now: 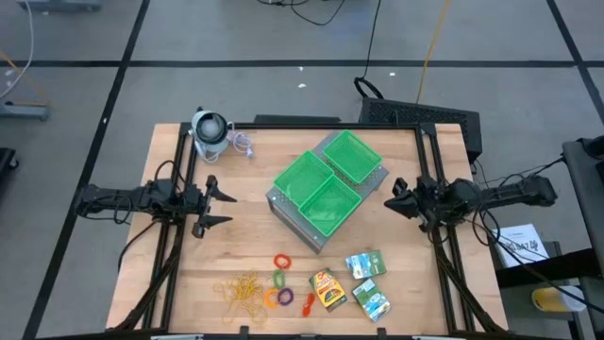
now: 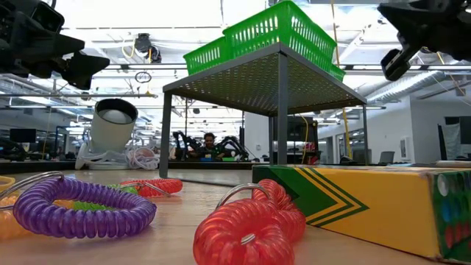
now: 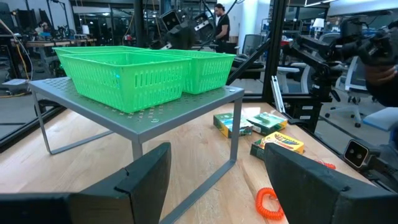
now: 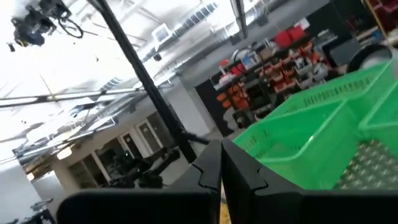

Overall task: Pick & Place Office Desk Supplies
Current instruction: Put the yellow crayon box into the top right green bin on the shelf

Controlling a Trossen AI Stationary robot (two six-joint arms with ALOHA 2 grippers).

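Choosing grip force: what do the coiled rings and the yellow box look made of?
Coiled rings: glossy, translucent spiral plastic, likely springy; metal split loops attached. Yellow box: printed card, matte with sharp folded edges, probably crushable.

Counts of the things on the wooden desk (image 1: 189, 283), seen from above.

Three green trays (image 1: 328, 179) stand together on one grey raised stand (image 1: 293, 225). Three small printed card boxes lie near the front edge: one yellow-orange box (image 1: 327, 289) and two green-teal boxes (image 1: 365, 264) (image 1: 371, 298). One loose tangle of thin tan-yellow rubber bands (image 1: 242, 291) lies beside a cluster of coiled rings; five can be made out, one red (image 1: 282, 261), one green (image 1: 279, 279), one purple (image 1: 285, 297), one orange (image 1: 270, 299) and one more red-orange (image 1: 308, 303). One grey-white round gadget (image 1: 209, 132) sits at the far left corner. Two dark arms, each with one end effector: left (image 1: 223, 205), right (image 1: 393, 195).
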